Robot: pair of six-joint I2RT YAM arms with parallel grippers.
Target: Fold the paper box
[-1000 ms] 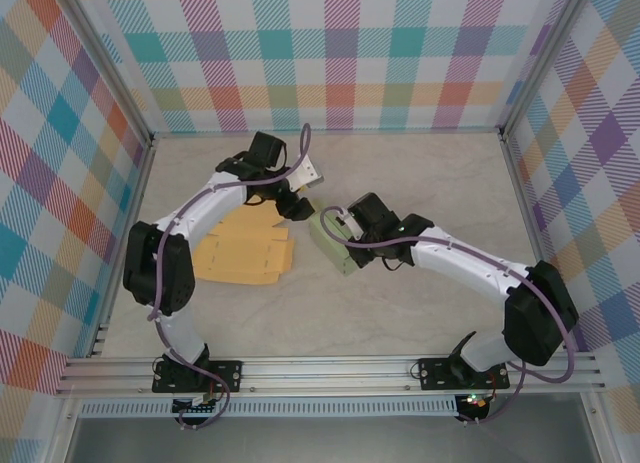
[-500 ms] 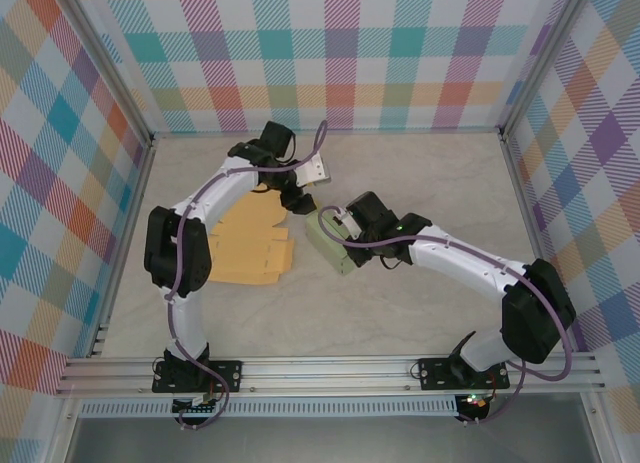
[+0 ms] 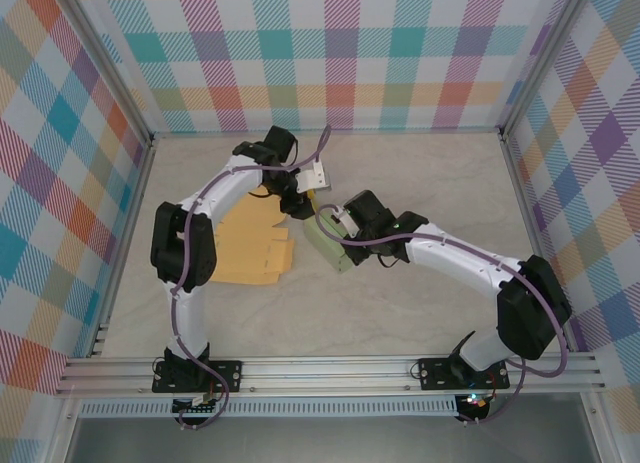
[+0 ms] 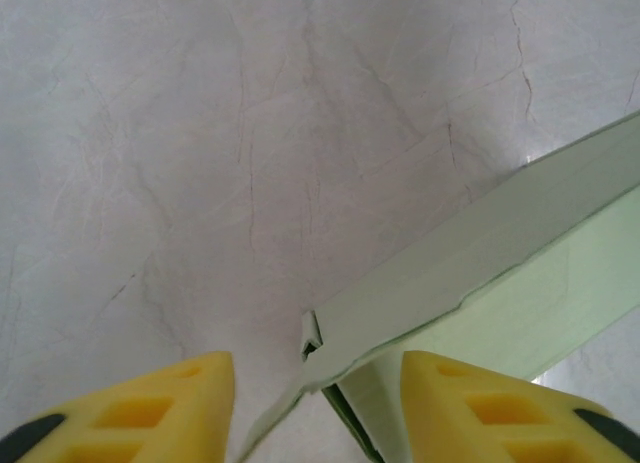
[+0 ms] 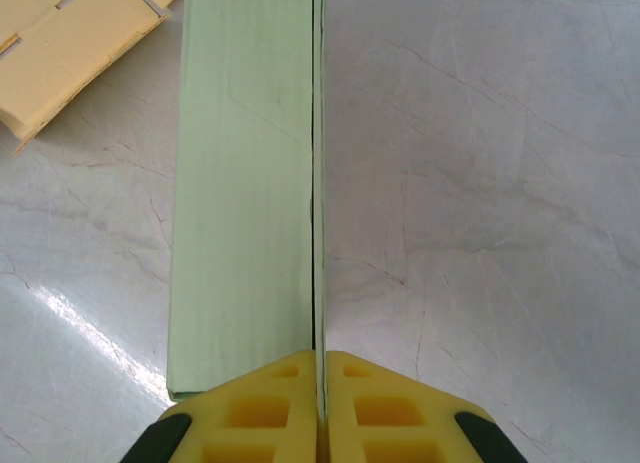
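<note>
The paper box [image 3: 326,240] is pale green and half-formed, lying at the table's middle. My right gripper [image 3: 346,226] is shut on a thin upright wall of the paper box [image 5: 245,183]; in the right wrist view its pads [image 5: 290,403] pinch that edge. My left gripper [image 3: 305,205] is at the box's far end. In the left wrist view it [image 4: 318,408] stands open, with a corner flap of the paper box [image 4: 520,283] reaching in between its yellow fingers [image 4: 175,403] without being clamped.
A flat yellow cardboard blank [image 3: 247,245] lies on the marble table just left of the box, its corner showing in the right wrist view [image 5: 70,43]. Checked walls [image 3: 340,53] enclose the table on three sides.
My left gripper has stayed at the box's far end, and its jaws have narrowed around the flap. The right gripper has kept its grip, and the box has shifted slightly.
</note>
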